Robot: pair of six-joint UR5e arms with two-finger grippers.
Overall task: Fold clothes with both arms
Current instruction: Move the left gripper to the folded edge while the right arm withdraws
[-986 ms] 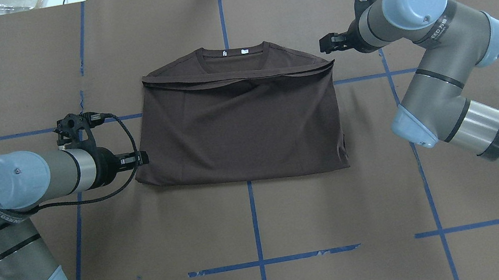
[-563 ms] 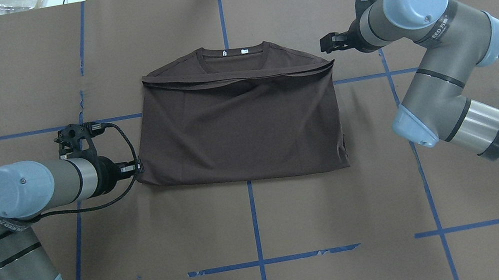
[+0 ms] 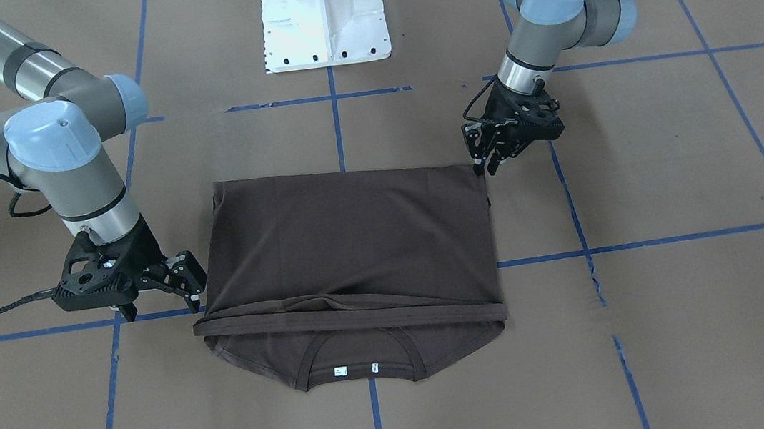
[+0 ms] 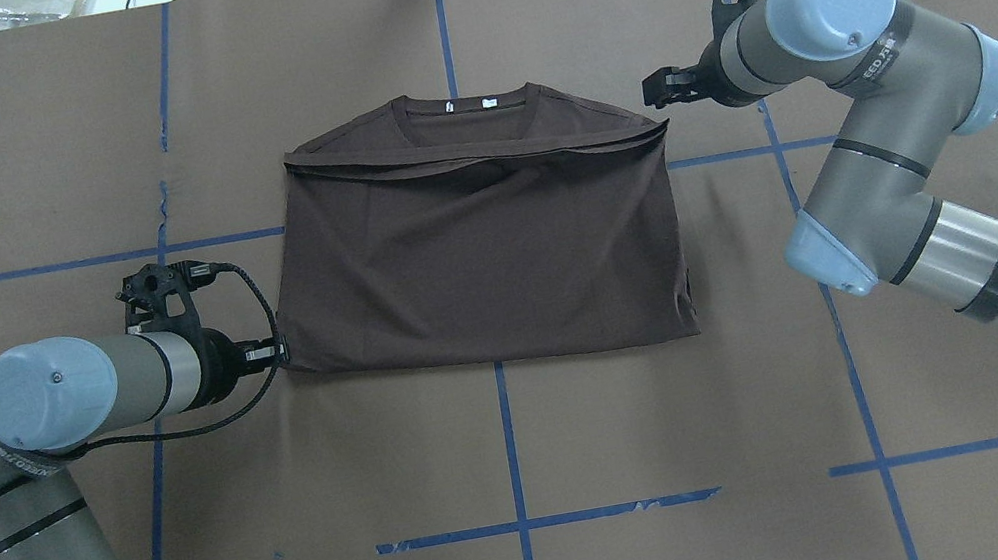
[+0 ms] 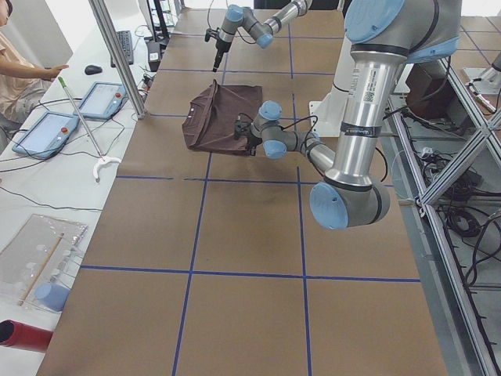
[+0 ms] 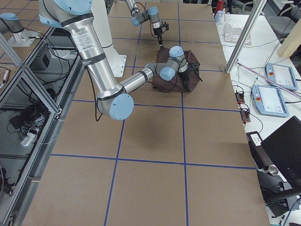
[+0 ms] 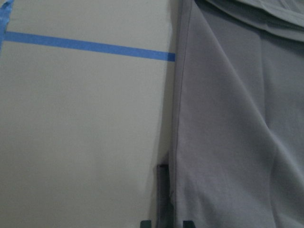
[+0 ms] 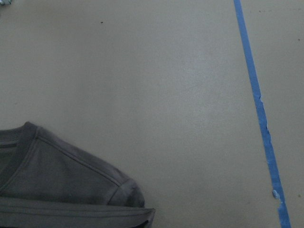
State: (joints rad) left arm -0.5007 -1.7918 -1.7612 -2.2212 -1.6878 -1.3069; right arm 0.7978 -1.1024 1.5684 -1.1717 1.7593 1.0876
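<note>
The dark brown T-shirt [image 4: 476,263] lies folded crosswise on the table, its collar and white tags [image 3: 356,369] showing at the far edge. My left gripper [image 4: 282,352] is closing. Its tips rest on the table at the shirt's left edge, near the front left corner [image 3: 486,165]. The left wrist view shows the parted fingers [image 7: 165,190] astride the hem of the shirt [image 7: 237,142]. My right gripper [image 4: 652,90] stands open just off the far right shoulder corner [image 3: 197,293], with nothing between its fingers. The shoulder of the shirt [image 8: 61,180] fills the lower left of the right wrist view.
Brown paper with blue tape lines [image 4: 510,440] covers the table. The white pedestal base [image 3: 324,19] stands at the robot's edge. Beyond the far edge are a metal post [image 5: 117,55], tablets [image 5: 47,129] and a person's arm [image 5: 27,72].
My left gripper slid along the shirt's left edge towards the robot's side. The front left corner of the shirt shifted slightly inward. The right arm barely moved.
</note>
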